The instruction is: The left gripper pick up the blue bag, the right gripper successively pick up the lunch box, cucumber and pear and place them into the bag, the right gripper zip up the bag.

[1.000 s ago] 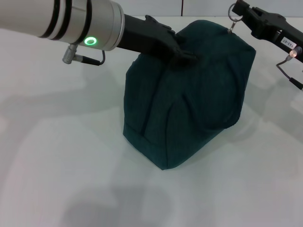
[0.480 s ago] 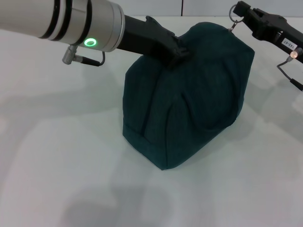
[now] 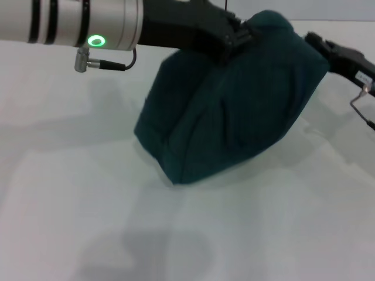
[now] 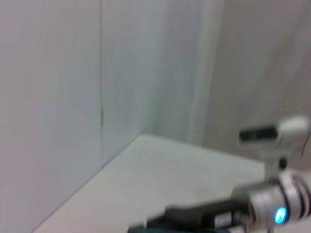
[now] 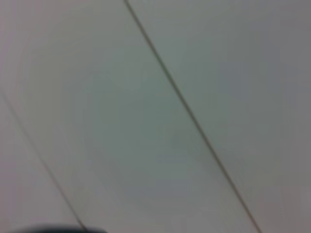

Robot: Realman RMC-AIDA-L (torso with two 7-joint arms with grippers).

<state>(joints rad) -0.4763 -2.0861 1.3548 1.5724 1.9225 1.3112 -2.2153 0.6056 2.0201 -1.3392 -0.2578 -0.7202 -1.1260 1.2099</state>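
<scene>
i see my left gripper (image 3: pixel 234 36) pinching the top of the blue bag (image 3: pixel 234 111); my right gripper (image 3: pixel 328 50) sits beside the bag, its grip unclear to me.

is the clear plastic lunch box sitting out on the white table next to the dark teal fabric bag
No, the head view shows only the dark teal fabric bag on the white table, with no lunch box beside it.

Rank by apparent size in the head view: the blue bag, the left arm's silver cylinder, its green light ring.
1. blue bag, largest.
2. silver cylinder, though it sits nearer the camera, so it looks inflated.
3. green light ring, smallest.
</scene>
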